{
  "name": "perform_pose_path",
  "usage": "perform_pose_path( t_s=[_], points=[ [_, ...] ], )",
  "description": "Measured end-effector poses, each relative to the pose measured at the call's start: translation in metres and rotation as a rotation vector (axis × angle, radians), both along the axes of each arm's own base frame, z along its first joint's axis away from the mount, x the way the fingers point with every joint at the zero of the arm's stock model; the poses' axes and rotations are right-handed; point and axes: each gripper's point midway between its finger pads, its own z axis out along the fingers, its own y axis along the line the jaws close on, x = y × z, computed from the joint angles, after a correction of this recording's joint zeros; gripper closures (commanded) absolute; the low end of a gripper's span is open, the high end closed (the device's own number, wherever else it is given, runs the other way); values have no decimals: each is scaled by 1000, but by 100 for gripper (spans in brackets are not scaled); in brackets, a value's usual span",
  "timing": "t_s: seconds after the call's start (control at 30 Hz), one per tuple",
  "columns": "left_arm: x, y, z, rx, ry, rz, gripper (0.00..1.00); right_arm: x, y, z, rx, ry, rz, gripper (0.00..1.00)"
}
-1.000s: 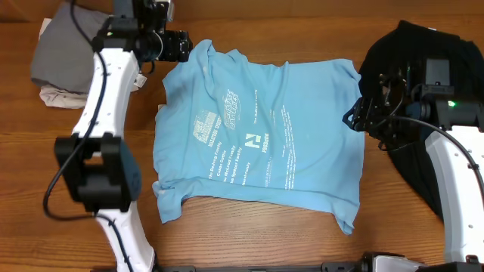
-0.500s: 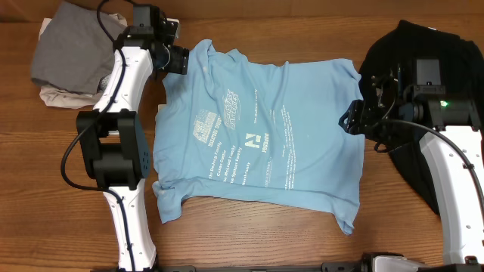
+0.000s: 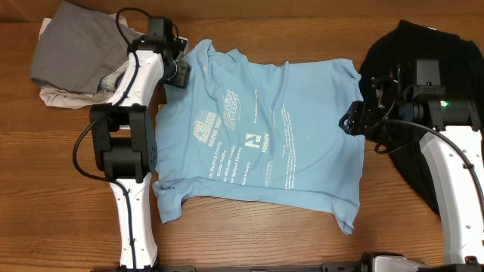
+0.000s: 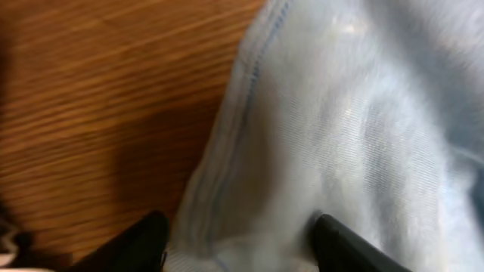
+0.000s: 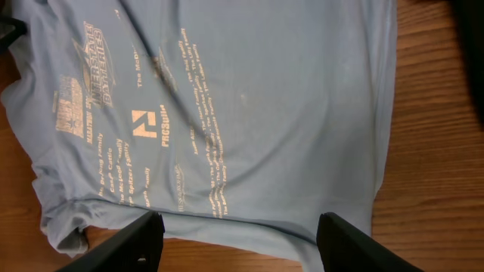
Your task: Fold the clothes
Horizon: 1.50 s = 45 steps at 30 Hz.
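Note:
The light blue T-shirt (image 3: 265, 128) lies spread flat in the middle of the wooden table, its white print facing up. My left gripper (image 3: 181, 73) is low at the shirt's upper left edge. In the left wrist view (image 4: 238, 253) it is open, and the shirt's stitched hem (image 4: 227, 151) runs between the fingers (image 4: 136, 245). My right gripper (image 3: 351, 121) hovers open over the shirt's right edge. In the right wrist view (image 5: 242, 245) its fingers (image 5: 363, 242) stand wide apart above the shirt (image 5: 249, 98), holding nothing.
A black garment (image 3: 389, 45) lies bunched at the right, under the right arm. A grey garment (image 3: 76, 45) is piled at the back left, on a paler one (image 3: 57, 97). Bare wood (image 3: 242, 234) shows along the front edge.
My left gripper has come down to the shirt's upper left edge. My right gripper has barely moved. The shirt has not moved.

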Motion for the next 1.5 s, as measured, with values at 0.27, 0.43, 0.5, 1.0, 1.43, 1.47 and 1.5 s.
perform_pose_path(
  t_s=[0.27,0.43,0.5,1.0,1.43,1.47,1.5],
  points=[
    [2,10,1,59,-9,9,81,0,-1,0,-8,0,-2,31],
    [13,21,5,116,-58,41,91,0,-2,-1,-12,0,-4,31],
    [15,29,8,151,-73,77,92,0,-2,-1,-14,-1,-5,31],
    [9,114,49,299,-74,312,92,5,-3,1,-15,-21,-5,31],
    [1,98,65,257,-25,288,18,62,-9,2,-46,-190,-17,30],
    [8,87,74,220,-50,276,16,74,-10,-5,-50,-196,-19,31],
    [15,76,83,182,-76,259,12,85,-11,-13,-54,-201,-21,31]
  ],
)
